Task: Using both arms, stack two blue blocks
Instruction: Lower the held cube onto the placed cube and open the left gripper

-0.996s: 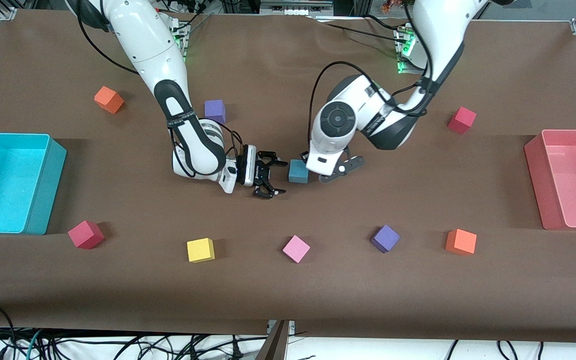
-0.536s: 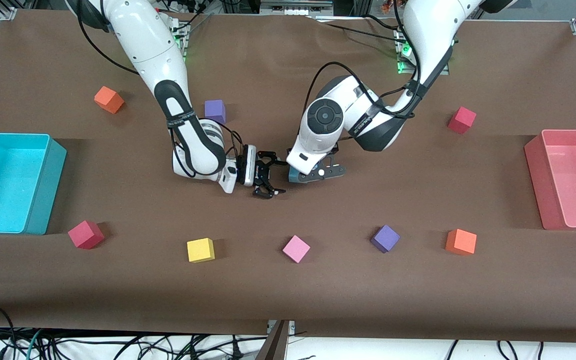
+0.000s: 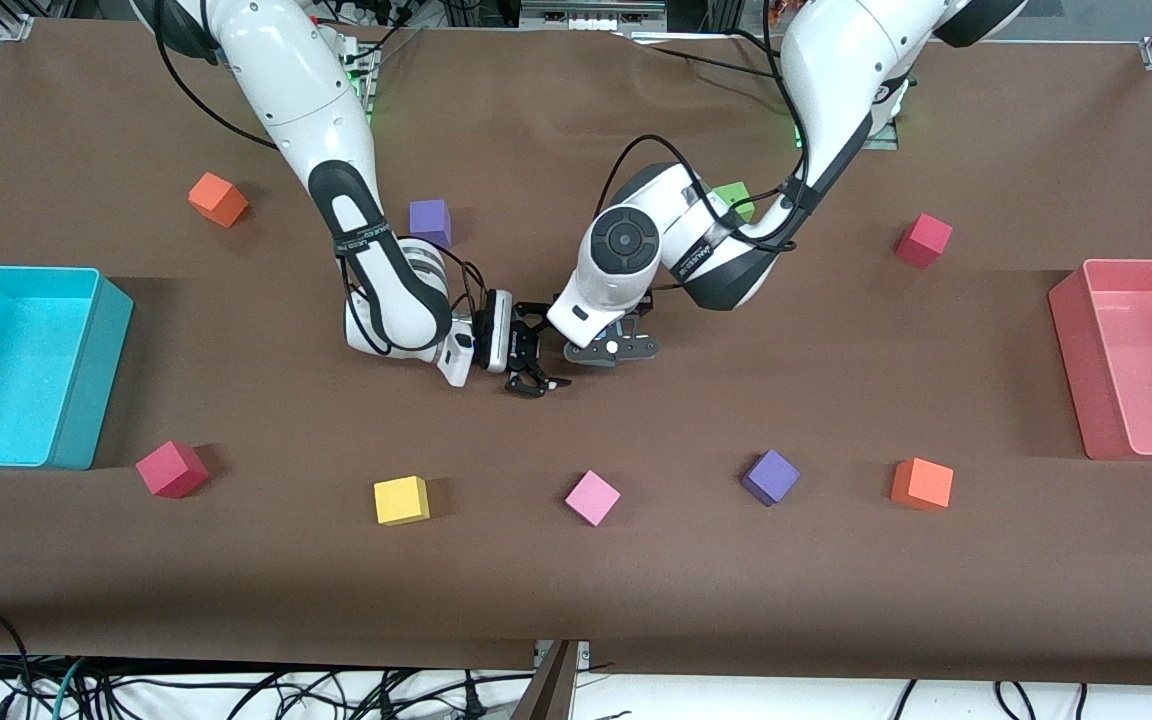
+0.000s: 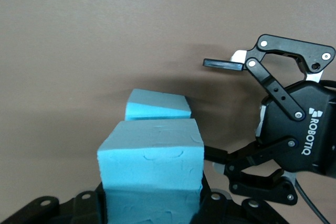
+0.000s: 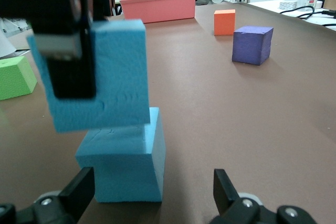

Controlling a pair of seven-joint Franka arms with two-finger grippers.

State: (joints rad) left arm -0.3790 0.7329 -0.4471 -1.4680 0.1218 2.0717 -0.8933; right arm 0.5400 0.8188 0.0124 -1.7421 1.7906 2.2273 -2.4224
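While front view hides both, right wrist shows left pincer (image 5: 63, 51) clamping upper blue block (image 5: 105, 77) above lower blue block (image 5: 123, 163); right pincer (image 5: 152, 192) spread

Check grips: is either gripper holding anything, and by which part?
Left gripper holds a blue block by two opposite side faces, over the second blue block on the table. Right gripper is open beside them, holding nothing.

In the front view the left gripper (image 3: 608, 345) and its wrist cover both blue blocks, so neither shows there. In the left wrist view the held blue block (image 4: 152, 163) is cut off by the picture's lower edge and hides most of the lower blue block (image 4: 157, 106). In the right wrist view the green cube (image 5: 16, 77) is cut by the picture's edge, and the right gripper (image 5: 152, 190) shows only its fingertips.
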